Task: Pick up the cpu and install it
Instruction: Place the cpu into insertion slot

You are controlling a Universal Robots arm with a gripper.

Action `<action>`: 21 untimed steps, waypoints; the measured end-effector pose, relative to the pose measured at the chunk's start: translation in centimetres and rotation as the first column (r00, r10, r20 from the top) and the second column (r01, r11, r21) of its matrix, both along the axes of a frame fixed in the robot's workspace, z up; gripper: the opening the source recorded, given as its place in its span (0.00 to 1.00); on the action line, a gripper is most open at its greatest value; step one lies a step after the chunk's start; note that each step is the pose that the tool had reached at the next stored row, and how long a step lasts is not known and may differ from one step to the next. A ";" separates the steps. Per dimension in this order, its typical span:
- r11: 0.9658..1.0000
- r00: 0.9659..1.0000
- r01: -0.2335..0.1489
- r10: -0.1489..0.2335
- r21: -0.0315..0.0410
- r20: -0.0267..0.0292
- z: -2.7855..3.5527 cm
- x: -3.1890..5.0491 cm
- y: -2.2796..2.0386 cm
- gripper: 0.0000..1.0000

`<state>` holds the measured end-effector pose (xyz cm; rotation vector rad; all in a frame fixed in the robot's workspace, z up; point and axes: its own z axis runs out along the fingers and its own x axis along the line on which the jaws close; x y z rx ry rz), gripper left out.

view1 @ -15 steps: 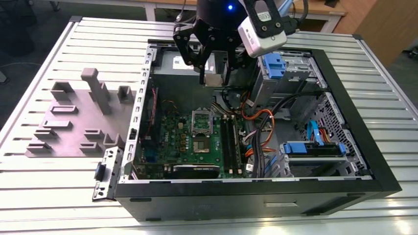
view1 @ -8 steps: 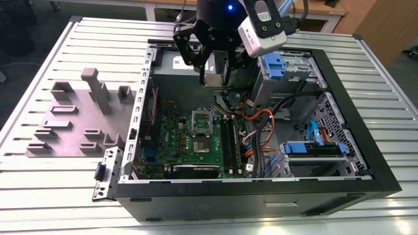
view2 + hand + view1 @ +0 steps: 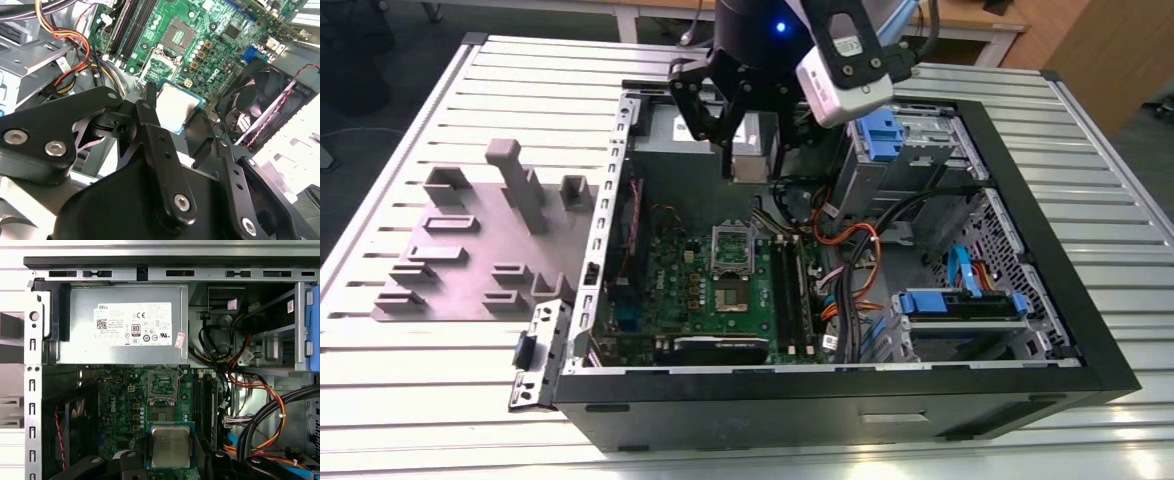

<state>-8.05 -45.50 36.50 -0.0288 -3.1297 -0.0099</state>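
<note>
My gripper (image 3: pixel 747 168) hangs over the back of the open computer case (image 3: pixel 1067 330), shut on the cpu (image 3: pixel 170 446). The cpu is a flat square chip with a silvery top and a thin green rim, held level between the two black fingers (image 3: pixel 144 111). In the second wrist view the cpu (image 3: pixel 176 106) sits in the air above the green motherboard (image 3: pixel 235 22). The open socket (image 3: pixel 163 384) lies on the motherboard (image 3: pixel 680 290) below and ahead of the chip, its metal frame lifted. In the exterior view the socket (image 3: pixel 734 245) is lower than the gripper and nearer the case's front.
A grey power supply (image 3: pixel 125 325) fills the case's back wall close to the gripper. Orange, yellow and black cables (image 3: pixel 847 250) run beside the memory slots (image 3: pixel 787 290). A black fan (image 3: pixel 260 100) and blue drive brackets (image 3: pixel 961 300) stand inside. A grey fixture plate (image 3: pixel 467 250) lies at the exterior view's left.
</note>
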 end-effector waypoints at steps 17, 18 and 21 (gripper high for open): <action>0.999 0.999 -0.034 0.034 0.000 -0.001 -3.10 -0.02 -1.32 0.47; 0.999 0.999 -0.034 0.034 0.000 -0.001 -3.28 -0.02 -1.35 0.47; 0.999 0.999 -0.034 0.034 0.000 -0.001 -3.82 -0.02 -1.39 0.47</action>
